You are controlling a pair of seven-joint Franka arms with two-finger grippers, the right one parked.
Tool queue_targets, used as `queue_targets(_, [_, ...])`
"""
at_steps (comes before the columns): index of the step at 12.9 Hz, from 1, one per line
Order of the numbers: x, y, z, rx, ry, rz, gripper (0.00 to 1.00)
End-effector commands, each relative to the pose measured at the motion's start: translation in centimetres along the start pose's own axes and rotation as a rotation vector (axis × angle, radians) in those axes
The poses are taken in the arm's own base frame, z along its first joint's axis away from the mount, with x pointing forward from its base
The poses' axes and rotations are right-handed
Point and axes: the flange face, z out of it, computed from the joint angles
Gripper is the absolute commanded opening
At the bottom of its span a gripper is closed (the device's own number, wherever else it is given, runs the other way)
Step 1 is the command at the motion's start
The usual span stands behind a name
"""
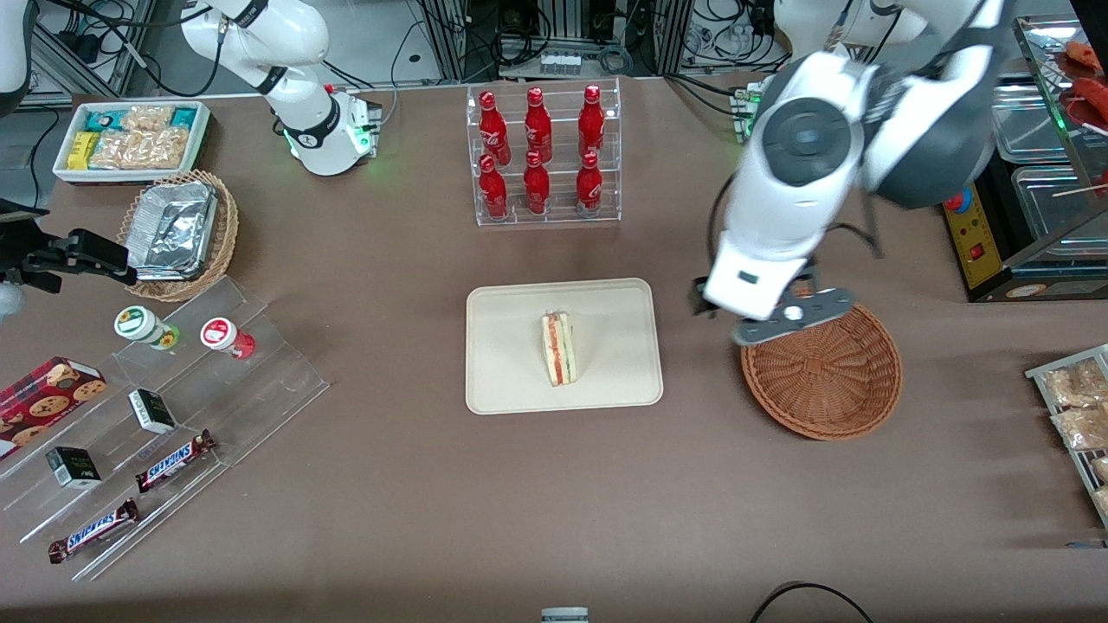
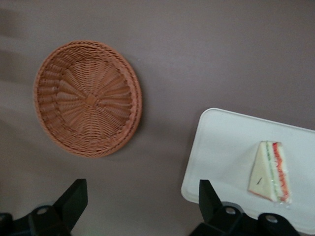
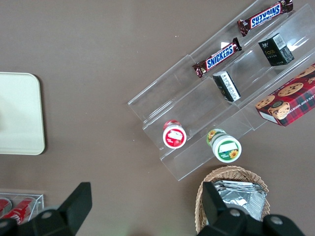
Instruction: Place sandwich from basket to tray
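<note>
The sandwich (image 1: 561, 349) lies on the cream tray (image 1: 506, 363), near its middle, with its red and green filling edge showing. The reddish-brown wicker basket (image 1: 822, 374) stands beside the tray toward the working arm's end and is empty. My left gripper (image 1: 736, 303) hangs above the table between the tray and the basket, at the basket's rim, holding nothing. In the left wrist view the gripper (image 2: 141, 201) is open wide over bare table, with the basket (image 2: 88, 98), the tray (image 2: 221, 147) and the sandwich (image 2: 269, 171) all in sight.
A clear rack of red bottles (image 1: 543, 156) stands farther from the front camera than the tray. Toward the parked arm's end are a tan basket of foil trays (image 1: 177, 229), a white snack bin (image 1: 130, 138) and clear steps with snacks (image 1: 156, 433). A rack of packets (image 1: 1078, 407) sits at the working arm's end.
</note>
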Motion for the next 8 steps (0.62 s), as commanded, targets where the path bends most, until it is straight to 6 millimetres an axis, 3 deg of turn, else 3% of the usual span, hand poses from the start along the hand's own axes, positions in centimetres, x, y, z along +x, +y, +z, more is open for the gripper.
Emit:
queue_targets(1, [-0.2,-4.8,-1.5,0.000,-0.021,0.055,1.00])
queue_targets(8, [-0.1,-13.8,-4.3,-0.002,-0.063,0.205,1.00])
